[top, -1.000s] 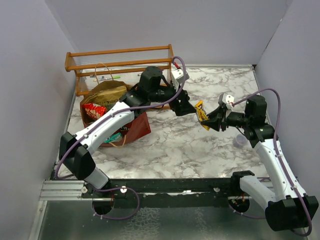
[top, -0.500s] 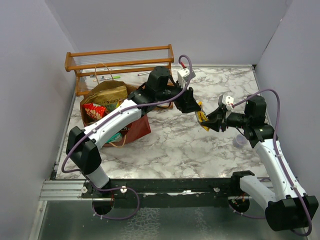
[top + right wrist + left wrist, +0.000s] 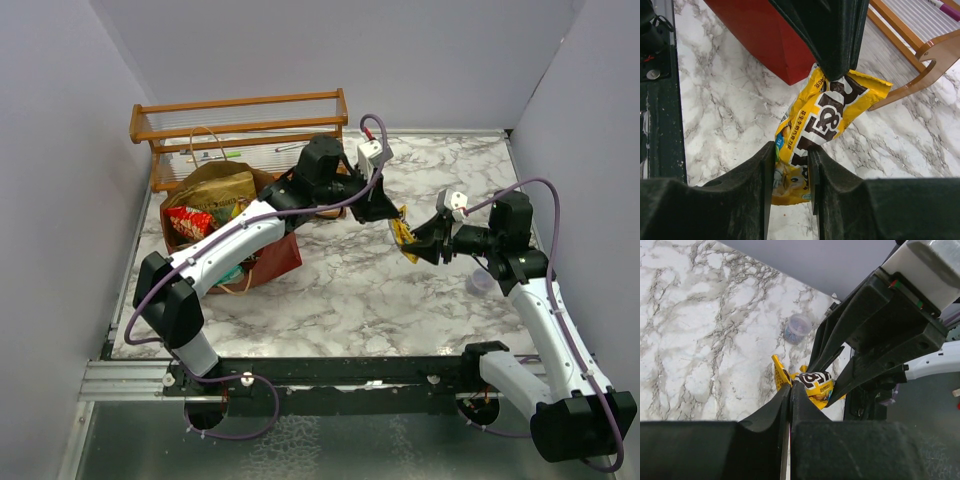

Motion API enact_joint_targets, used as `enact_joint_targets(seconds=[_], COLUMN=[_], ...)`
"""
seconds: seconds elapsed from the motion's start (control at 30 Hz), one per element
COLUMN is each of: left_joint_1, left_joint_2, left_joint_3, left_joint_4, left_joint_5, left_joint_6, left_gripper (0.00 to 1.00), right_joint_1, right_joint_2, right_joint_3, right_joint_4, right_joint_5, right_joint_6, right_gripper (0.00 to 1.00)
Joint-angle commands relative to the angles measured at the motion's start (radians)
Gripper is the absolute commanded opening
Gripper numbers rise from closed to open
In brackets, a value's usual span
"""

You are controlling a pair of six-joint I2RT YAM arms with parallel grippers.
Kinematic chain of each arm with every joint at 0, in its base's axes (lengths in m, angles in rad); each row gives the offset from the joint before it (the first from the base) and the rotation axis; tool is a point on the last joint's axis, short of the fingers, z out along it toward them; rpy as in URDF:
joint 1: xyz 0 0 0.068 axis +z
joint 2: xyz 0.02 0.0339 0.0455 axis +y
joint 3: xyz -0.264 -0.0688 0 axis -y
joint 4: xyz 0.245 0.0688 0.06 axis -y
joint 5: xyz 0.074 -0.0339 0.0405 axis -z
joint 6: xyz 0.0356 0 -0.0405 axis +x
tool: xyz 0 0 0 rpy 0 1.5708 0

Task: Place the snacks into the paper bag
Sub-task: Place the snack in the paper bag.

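A yellow snack packet (image 3: 825, 120) is held over the marble bench (image 3: 350, 290) by both arms. Its top edge is pinched by the tightly closed left fingers (image 3: 840, 40), and its lower half is clamped between the narrowly parted right fingers (image 3: 740, 190). The paper bag (image 3: 278, 258), with other snacks (image 3: 190, 222) inside, is seen beyond the left fingers, well apart from the right fingers.

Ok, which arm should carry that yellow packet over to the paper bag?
Left. The left gripper is shut on the yellow packet, and the paper bag sits on the left side of the table. The right gripper also grips the packet but is farther from the bag.
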Motion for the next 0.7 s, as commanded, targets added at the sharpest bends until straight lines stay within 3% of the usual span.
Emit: enact_joint_targets(seconds=[0.0,0.43,0.67], left_joint_1=[-0.005,0.010,0.039], left_joint_2=[-0.056,-0.174,-0.239], left_joint_3=[-0.031,-0.068,-0.069], left_joint_4=[0.024,-0.033,-0.124], left_joint_5=[0.007,-0.019,-0.106], left_joint_6=[0.060,0.229,0.363], left_gripper=[0.00,0.00,0.00], right_joint_1=[0.005,0.005,0.005], right_joint_2=[-0.004,-0.011,-0.012], right_joint_3=[-0.007,-0.008,-0.010], right_joint_4=[0.029,0.031,0.035], right_joint_5=[0.011,0.045,0.057], right_joint_6=[-0.004,-0.013,-0.011], right_gripper=[0.35,0.61,0.66])
